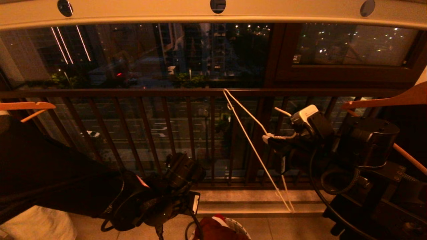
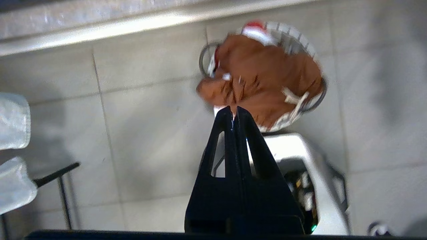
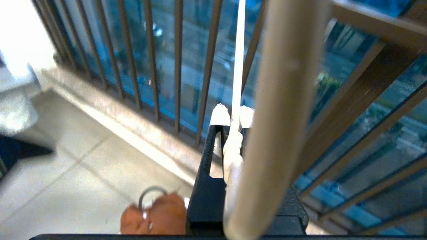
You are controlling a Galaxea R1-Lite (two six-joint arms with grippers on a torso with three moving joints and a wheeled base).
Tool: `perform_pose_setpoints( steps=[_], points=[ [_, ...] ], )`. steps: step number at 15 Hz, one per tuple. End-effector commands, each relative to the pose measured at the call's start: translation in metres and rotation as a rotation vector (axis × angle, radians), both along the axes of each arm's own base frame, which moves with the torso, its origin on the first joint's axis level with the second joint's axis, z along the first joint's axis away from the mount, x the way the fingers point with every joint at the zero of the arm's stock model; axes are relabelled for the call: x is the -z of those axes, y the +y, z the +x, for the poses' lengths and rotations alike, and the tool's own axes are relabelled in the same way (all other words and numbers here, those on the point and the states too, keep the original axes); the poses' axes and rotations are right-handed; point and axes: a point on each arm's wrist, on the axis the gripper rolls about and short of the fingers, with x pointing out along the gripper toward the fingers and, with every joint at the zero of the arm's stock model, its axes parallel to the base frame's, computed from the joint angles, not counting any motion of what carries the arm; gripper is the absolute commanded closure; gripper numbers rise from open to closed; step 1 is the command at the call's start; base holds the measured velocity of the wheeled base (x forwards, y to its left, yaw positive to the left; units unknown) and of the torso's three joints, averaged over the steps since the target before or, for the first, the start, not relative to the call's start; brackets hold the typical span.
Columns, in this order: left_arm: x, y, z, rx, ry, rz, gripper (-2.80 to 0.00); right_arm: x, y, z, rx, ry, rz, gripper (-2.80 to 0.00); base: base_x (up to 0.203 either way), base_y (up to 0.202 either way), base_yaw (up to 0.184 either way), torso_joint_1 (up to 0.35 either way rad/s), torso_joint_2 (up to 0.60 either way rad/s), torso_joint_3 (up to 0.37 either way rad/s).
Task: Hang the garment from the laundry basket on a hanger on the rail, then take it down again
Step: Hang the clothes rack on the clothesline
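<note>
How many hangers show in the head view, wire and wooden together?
3. The white wire hanger is gripped at its neck by the right claw, before the railing. One wooden hanger at the left edge, another at the right edge. More may lie outside view.

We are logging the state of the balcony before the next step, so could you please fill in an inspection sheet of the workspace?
Surface: pale tiled floor.
Job's things: rust-brown shorts heaped in the laundry basket; wire hanger off the rail, tilted.
Clutter: wooden hangers, black garment, white fabric.
Grippers: left gripper shut, empty, above the basket; right gripper shut on the wire hanger.
Cables: black cable looping by the right arm.
Surroundings: dark barred railing, night city beyond.
</note>
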Motion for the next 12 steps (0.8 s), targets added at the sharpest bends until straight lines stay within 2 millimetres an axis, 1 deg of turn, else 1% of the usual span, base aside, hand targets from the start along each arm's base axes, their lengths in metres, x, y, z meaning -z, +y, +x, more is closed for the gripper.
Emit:
perform_pose_setpoints(
  steps=[1,6,10,12],
  points=[
    [-0.022,0.009,-0.005,-0.013,-0.054,-0.046,0.0,-0.003,-0.001,-0.002,-0.001,0.004,-0.004,0.0,0.0,0.0,0.0,0.0,0.0,0.0],
    [-0.049,0.02,-0.016,0.035,-0.124,-0.06,0.0,-0.021,-0.014,-0.028,-0.007,0.048,-0.028,0.0,0.0,0.0,0.0,0.0,0.0,0.0],
    [-0.061,0.023,-0.024,0.072,-0.139,-0.097,0.0,-0.022,-0.025,-0.048,-0.01,0.082,-0.039,0.0,0.0,0.0,0.0,0.0,0.0,0.0],
    [-0.062,0.02,-0.034,0.102,-0.14,-0.103,0.0,-0.023,-0.032,-0.06,-0.014,0.097,-0.048,0.0,0.0,0.0,0.0,0.0,0.0,0.0]
  ],
)
